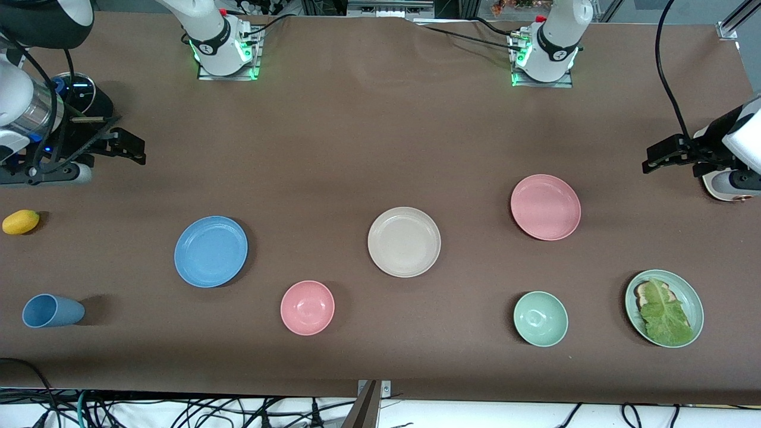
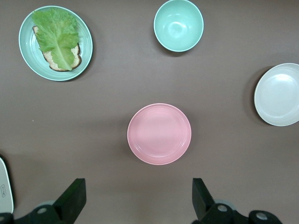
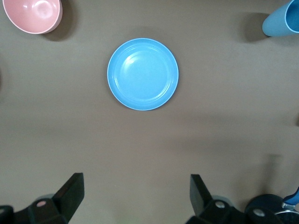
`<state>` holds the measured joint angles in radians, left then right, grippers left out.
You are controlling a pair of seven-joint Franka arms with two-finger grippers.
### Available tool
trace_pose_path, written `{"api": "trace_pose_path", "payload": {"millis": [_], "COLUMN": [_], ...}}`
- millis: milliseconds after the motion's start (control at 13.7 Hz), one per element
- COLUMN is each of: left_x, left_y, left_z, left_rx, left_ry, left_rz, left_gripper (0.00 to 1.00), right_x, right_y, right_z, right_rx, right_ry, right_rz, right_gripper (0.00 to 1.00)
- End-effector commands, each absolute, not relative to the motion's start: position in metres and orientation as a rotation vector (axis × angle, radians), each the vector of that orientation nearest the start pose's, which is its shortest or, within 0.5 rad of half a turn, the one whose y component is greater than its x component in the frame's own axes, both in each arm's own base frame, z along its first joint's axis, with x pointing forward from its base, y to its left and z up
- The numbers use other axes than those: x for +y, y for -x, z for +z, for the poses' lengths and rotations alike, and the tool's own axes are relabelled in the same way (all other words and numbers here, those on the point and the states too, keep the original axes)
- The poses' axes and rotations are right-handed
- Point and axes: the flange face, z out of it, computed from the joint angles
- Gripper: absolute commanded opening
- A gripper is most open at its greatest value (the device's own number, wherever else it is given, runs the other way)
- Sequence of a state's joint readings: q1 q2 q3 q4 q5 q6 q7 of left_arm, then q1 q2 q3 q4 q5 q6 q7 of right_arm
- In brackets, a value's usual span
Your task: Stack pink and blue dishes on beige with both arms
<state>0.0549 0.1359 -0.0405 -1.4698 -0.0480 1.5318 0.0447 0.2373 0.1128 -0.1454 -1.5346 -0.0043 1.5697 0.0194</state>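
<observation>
Plates lie apart, both grippers empty

Pale beige round plate [image 1: 404, 242] lies mid-table; right gripper [image 1: 122, 145], fingers spread, hangs near the light blue plate [image 1: 211, 251]; left gripper [image 1: 666, 156], likewise spread, near the pink plate [image 1: 546, 207]

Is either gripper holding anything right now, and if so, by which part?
Nothing is held. The left gripper hangs open above the table by the pink plate, and the right gripper hangs open by the blue plate.
</observation>
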Motion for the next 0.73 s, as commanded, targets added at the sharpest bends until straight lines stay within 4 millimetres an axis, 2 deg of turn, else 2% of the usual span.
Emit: {"api": "trace_pose_path", "payload": {"millis": [0, 220, 366, 512, 659], "left_x": [0.004, -0.007, -0.013, -0.030, -0.030], "left_y": [-0.595, -0.607, -0.618, -0.624, -0.630], "left_z": [0.597, 0.567, 0.537, 0.513, 0.492], "left_rx": [0.064, 0.097, 0.112, 0.145, 0.143], "left_ry": [3.236, 3.254, 3.249, 3.234, 3.231], "left_rz": [0.098, 0.175, 0.244, 0.311, 0.363], "left_gripper": [1.00, 1.00, 1.00, 1.00, 1.00], "right_x": [0.055, 0.055, 0.055, 0.055, 0.055], "right_y": [-0.582, -0.582, -0.582, -0.582, -0.582], "right_z": [0.580, 0.580, 0.580, 0.580, 0.580], "right_rx": [-0.128, -0.128, -0.128, -0.126, -0.126], "right_ry": [3.150, 3.150, 3.150, 3.150, 3.150], "right_rz": [0.130, 0.130, 0.130, 0.130, 0.130], "right_gripper": [1.00, 1.00, 1.00, 1.00, 1.00]}}
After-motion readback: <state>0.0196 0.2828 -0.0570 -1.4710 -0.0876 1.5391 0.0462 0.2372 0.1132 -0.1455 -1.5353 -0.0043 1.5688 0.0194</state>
